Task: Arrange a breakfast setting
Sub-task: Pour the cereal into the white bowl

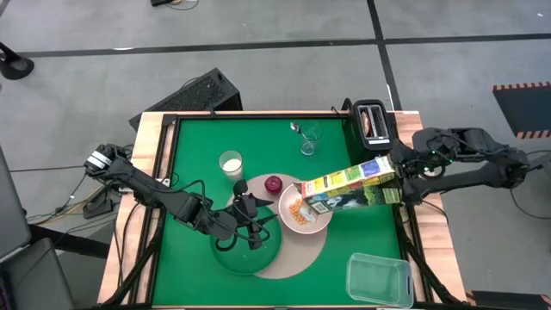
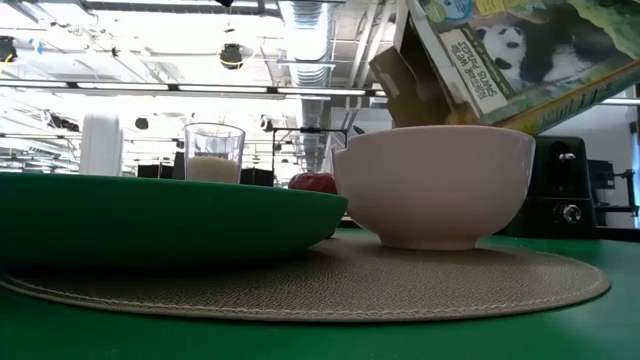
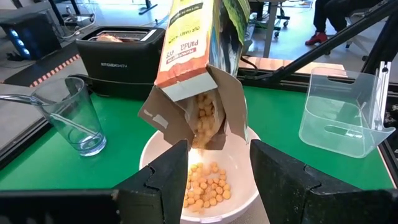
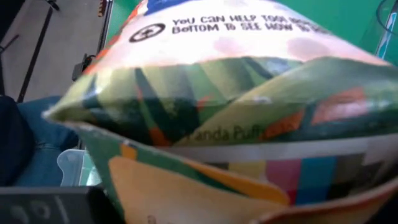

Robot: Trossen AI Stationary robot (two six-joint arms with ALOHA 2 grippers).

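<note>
Cereal box (image 1: 349, 185) is clamped in the right gripper (image 1: 398, 178) jaws and tipped open-end down over the white bowl (image 1: 303, 209); cereal puffs (image 3: 208, 183) are seen dropping in, and the bowl bottom is only thinly covered. Pour is judged partway.

Bowl is set on the tan mat (image 1: 293, 257), with the green plate (image 1: 247, 250) just beside it on the same mat. Left gripper (image 1: 250, 226) is held over the plate edge facing the bowl, jaws spread, nothing gripped.

Spoon (image 1: 297, 130) is left standing in the clear glass (image 1: 309, 139), well apart near the toaster (image 1: 374, 122); a second glass (image 1: 230, 164) with a white fill and a red fruit (image 1: 273, 183) are nearer the mat. Plastic tub (image 1: 379, 279) is untouched.

Still to be done, by judgement: pour finished, box set down, spoon and glass placed.
</note>
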